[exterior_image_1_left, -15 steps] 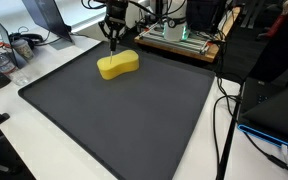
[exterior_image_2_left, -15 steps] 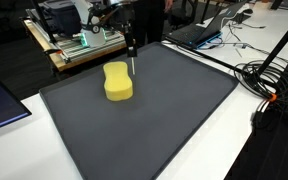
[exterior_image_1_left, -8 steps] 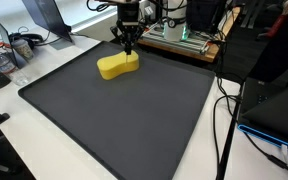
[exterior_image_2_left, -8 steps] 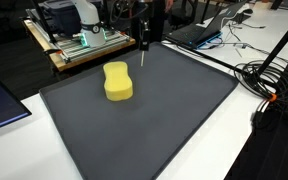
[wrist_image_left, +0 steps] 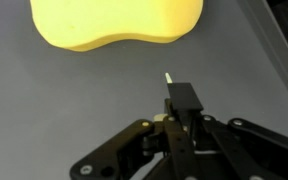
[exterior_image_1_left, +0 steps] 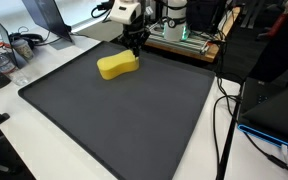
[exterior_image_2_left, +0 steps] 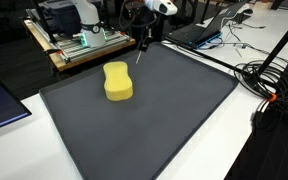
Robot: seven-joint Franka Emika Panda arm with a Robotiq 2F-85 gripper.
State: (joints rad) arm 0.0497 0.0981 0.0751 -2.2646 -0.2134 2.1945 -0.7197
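likely a lab: cables (exterior_image_2_left: 269, 78), laptop (exterior_image_2_left: 196, 33)

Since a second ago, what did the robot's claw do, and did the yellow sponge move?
The gripper slid sideways, farther from the sponge, along the far edge of the mat. In the wrist view a clear gap now shows between them. It took hold of nothing and let nothing go. Its jaws stayed shut, and the sponge and the mat stayed where they were.

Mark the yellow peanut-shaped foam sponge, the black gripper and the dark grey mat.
yellow peanut-shaped foam sponge (wrist_image_left: 119, 22), wrist view, its middle
black gripper (wrist_image_left: 184, 98), wrist view, closed fingertips
dark grey mat (exterior_image_1_left: 124, 110), an exterior view, bare centre
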